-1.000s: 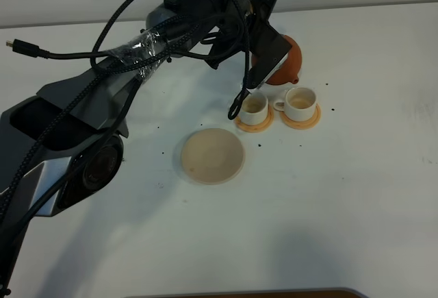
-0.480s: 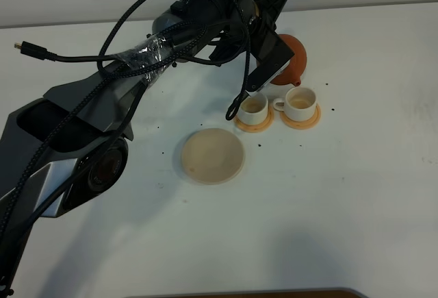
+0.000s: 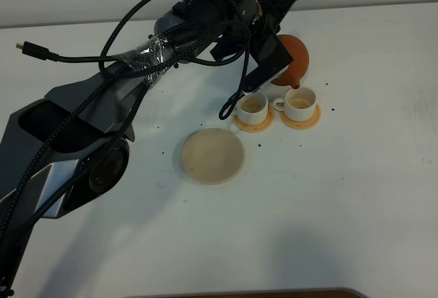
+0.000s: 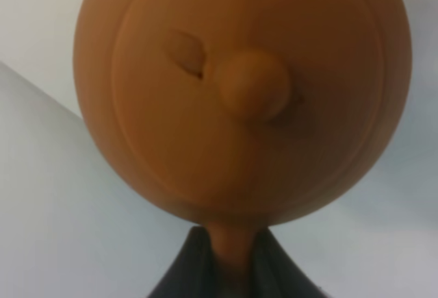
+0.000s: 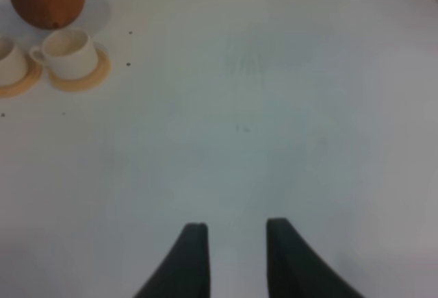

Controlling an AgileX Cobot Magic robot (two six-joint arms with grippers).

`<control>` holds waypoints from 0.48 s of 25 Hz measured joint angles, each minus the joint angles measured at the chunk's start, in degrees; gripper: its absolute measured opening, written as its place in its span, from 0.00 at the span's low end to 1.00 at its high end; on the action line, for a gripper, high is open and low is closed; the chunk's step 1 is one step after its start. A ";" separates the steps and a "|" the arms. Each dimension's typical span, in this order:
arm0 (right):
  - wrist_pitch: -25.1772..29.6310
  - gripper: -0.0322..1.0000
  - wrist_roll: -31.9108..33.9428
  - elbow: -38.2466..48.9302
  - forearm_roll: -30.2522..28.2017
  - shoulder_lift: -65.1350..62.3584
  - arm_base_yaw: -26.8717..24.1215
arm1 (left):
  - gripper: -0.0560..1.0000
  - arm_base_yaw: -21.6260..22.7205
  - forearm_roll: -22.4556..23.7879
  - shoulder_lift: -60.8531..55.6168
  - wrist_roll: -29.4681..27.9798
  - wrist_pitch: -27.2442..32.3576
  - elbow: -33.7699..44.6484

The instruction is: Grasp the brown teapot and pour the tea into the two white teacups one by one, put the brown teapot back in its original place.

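the left claw (image 4: 233, 260) grips the brown teapot (image 3: 295, 57) by its handle, tilted spout-down over the right-hand white teacup (image 3: 300, 102), away from the beige disc (image 3: 213, 155). the right claw (image 5: 236, 240) hangs narrowly parted, holding nothing, above the bench (image 5: 287, 106).

The dark grey, angular left arm (image 3: 82, 106) carries black cables (image 3: 68, 55) bound with clear tape (image 3: 147, 51); the right gripper (image 5: 236, 224) has black fingers (image 5: 188, 257).
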 joint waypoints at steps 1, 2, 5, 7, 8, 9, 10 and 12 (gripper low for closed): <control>0.00 0.26 0.00 0.00 0.00 0.00 0.00 | 0.19 -0.08 -0.07 0.00 0.43 -0.22 0.00; 0.00 0.26 0.00 0.00 0.00 0.00 0.00 | 0.19 -0.19 -0.09 0.00 0.71 -0.39 0.00; 0.00 0.26 0.00 0.00 0.00 0.00 0.00 | 0.19 -0.49 -0.53 0.00 1.40 -0.78 0.00; 0.00 0.26 0.00 0.00 0.00 0.00 0.00 | 0.19 -0.52 -0.58 0.00 1.46 -1.34 0.00; 0.00 0.26 0.00 0.00 0.00 0.00 0.00 | 0.19 -0.56 -0.58 0.00 1.52 -1.70 0.00; 0.00 0.26 0.00 0.00 0.00 0.00 0.00 | 0.19 -0.56 -0.53 0.00 1.52 -2.01 0.00; 0.00 0.26 0.00 0.00 0.00 0.00 0.00 | 0.19 -0.56 -0.29 0.00 1.52 -2.24 0.00; 0.00 0.26 0.00 0.00 0.00 0.00 0.00 | 0.19 -0.56 0.20 0.00 1.52 -2.54 0.00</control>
